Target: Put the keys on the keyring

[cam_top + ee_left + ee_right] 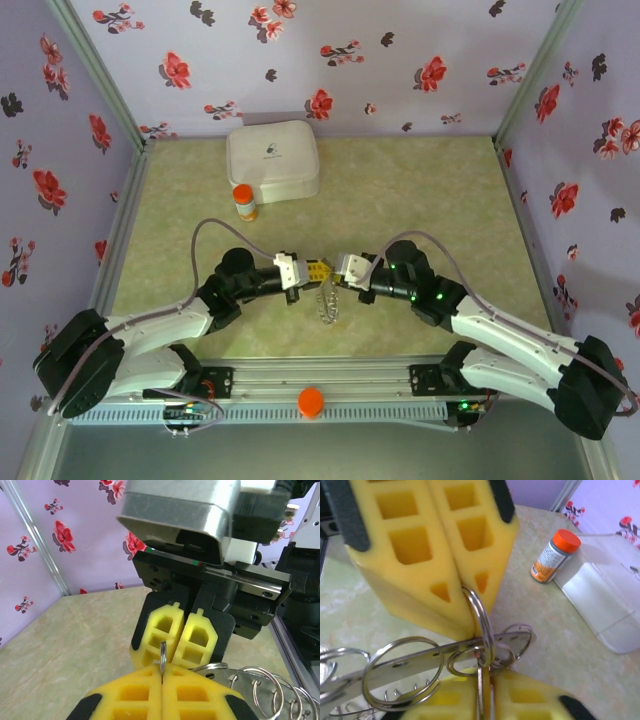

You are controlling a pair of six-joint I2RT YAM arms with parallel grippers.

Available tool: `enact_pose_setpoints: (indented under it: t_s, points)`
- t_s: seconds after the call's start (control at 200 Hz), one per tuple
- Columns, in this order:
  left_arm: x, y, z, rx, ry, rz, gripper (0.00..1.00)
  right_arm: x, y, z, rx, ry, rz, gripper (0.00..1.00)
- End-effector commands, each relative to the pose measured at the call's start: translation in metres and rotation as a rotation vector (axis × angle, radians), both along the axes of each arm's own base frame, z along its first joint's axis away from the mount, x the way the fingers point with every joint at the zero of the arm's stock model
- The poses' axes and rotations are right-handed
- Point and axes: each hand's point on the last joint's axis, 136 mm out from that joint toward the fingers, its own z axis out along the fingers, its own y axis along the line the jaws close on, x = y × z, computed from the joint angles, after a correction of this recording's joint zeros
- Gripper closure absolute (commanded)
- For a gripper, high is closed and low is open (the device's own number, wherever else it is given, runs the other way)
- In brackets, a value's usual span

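Note:
My two grippers meet tip to tip over the middle of the table. The keyring hangs limp below them. Close up it is a flat metal strip carrying several silver split rings. The left gripper is shut on the edge of one ring. The right gripper faces it, shut on the ring cluster just under that ring. I cannot make out the keys among the rings.
An orange-capped bottle stands beside a white zip case at the back. An orange cap sits on the front rail between the arm bases. Floral walls enclose the table on three sides.

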Motion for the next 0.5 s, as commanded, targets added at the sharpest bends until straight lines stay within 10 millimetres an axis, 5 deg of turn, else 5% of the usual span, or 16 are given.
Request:
enact_pose_setpoints:
  t_s: [0.0,0.245,0.345,0.495]
  points:
    - [0.005,0.006,0.011,-0.045,-0.012,0.043,1.00,0.011,-0.006,0.019,0.014,-0.084,-0.052,1.00]
    - [0.022,0.007,-0.027,0.128,0.035,0.124,1.00,0.007,-0.006,0.048,-0.033,-0.117,-0.008,1.00]
    - [0.028,0.010,-0.030,0.115,0.051,0.169,0.76,0.012,-0.011,0.039,-0.081,-0.129,-0.036,1.00]
    - [0.031,0.022,-0.028,0.063,0.058,0.236,0.23,0.019,-0.008,0.045,-0.099,-0.143,-0.060,1.00]
